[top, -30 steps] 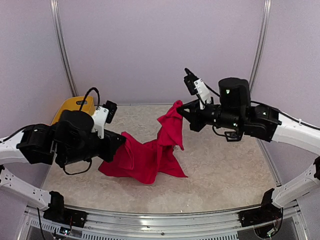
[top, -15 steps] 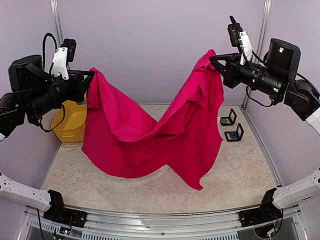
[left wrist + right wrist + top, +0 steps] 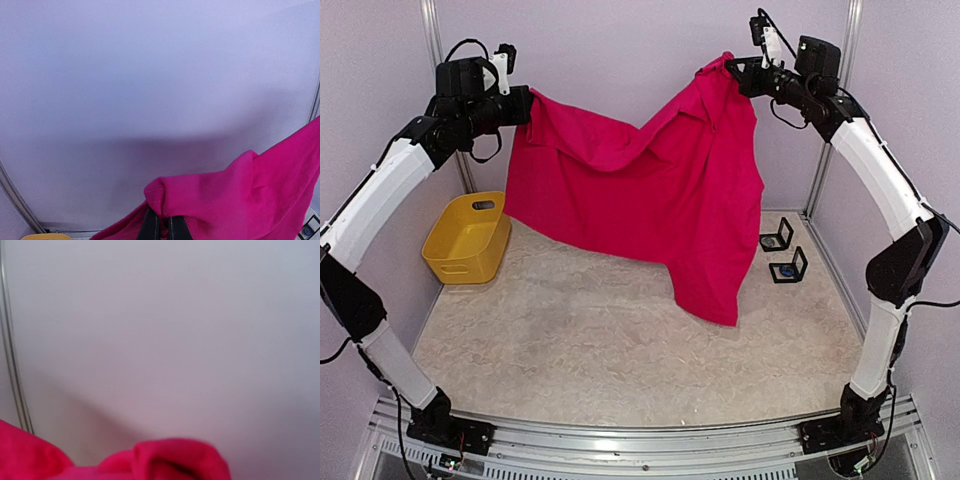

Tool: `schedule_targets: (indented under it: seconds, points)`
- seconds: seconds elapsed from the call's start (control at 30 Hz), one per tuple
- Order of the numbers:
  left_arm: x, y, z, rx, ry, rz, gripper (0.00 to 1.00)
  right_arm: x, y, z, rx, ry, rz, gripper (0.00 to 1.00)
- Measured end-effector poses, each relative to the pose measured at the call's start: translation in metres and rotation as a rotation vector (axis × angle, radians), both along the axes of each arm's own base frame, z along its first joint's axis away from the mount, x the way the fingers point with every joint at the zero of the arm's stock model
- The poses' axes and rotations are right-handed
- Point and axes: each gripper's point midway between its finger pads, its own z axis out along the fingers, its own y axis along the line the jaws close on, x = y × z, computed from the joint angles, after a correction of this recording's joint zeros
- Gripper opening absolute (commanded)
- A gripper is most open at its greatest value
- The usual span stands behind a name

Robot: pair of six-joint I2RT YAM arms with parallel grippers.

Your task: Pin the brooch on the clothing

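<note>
T-shirt [image 3: 650, 200] spread left-to-right aloft, hanging down, left end effector [image 3: 527, 103] and right end effector [image 3: 732, 72] gripping its upper edge

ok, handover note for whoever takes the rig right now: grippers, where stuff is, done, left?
Left gripper: shut on the T-shirt, fingers pinching one top corner.
Right gripper: shut on the opposite top corner.
The T-shirt hangs spread between them, high over the table.
Yellow tub is back left. Two small black cases are back right, contents too small to tell.
Done: shirt held up and opened out.
Left: lay it flat, locate and pick up the brooch, pin it on.
</note>
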Motion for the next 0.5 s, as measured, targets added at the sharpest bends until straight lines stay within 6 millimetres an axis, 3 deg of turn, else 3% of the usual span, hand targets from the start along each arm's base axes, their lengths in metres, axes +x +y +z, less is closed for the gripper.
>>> schedule_targets:
  seconds: [0.07, 0.17, 0.27, 0.33, 0.43, 0.47, 0.5]
  points:
    - [-0.003, -0.001, 0.018, -0.001, -0.06, -0.011, 0.0, -0.006, -0.007, 0.019, 0.048, -0.056, 0.018, 0.0]
    - [-0.014, 0.0, 0.037, 0.005, -0.121, -0.024, 0.0, -0.03, -0.007, 0.049, 0.093, -0.141, 0.055, 0.0]
    - [-0.023, 0.005, 0.034, 0.011, -0.127, -0.02, 0.0, -0.058, -0.009, 0.057, 0.113, -0.163, 0.084, 0.0]
    - [-0.025, 0.006, 0.009, 0.025, -0.079, -0.021, 0.0, -0.073, -0.008, 0.04, 0.115, -0.128, 0.102, 0.0]
    - [-0.023, 0.004, -0.061, 0.051, 0.063, -0.03, 0.0, -0.077, -0.004, -0.016, 0.108, -0.012, 0.12, 0.0]
    - [-0.021, 0.003, -0.095, 0.062, 0.134, -0.036, 0.15, -0.075, 0.0, -0.052, 0.097, 0.063, 0.126, 0.0]
    - [-0.021, 0.001, -0.125, 0.067, 0.198, -0.041, 0.43, -0.072, 0.002, -0.08, 0.087, 0.127, 0.127, 0.0]
